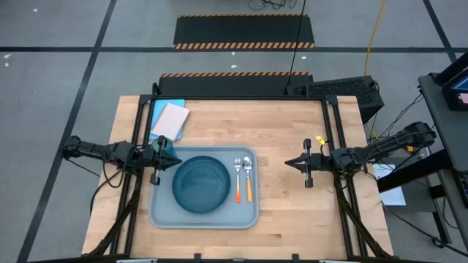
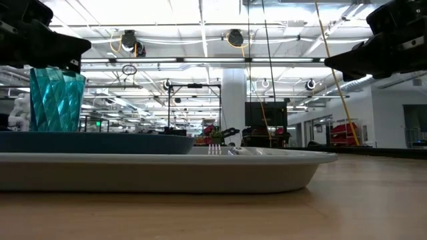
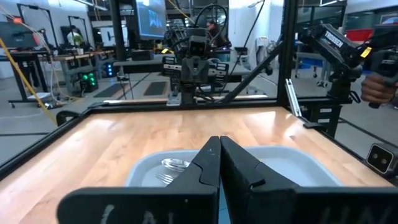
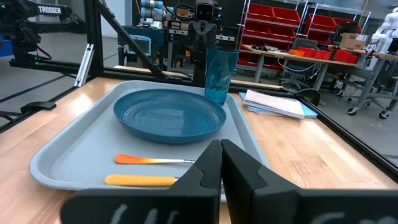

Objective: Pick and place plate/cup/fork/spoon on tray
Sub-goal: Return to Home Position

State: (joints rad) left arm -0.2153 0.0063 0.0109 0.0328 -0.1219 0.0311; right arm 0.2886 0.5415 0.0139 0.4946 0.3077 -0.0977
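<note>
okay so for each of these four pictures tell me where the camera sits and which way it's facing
High view: above the table, looking straight down; both arms show, tray between them.
Low view: at tabletop height, looking level past the tray's rim into the room; arms enter from above.
Left wrist view: looks across the table over the left gripper, fingers shut.
Right wrist view: looks over the right gripper, fingers shut, at the plate.
Both wrist views share the tray, fork and spoon.

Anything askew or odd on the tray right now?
Nothing stands out. The dark teal round plate, red-orange-handled fork and orange-handled spoon lie neatly on the pale grey-blue tray; the translucent teal cup stands upright at its edge.
</note>
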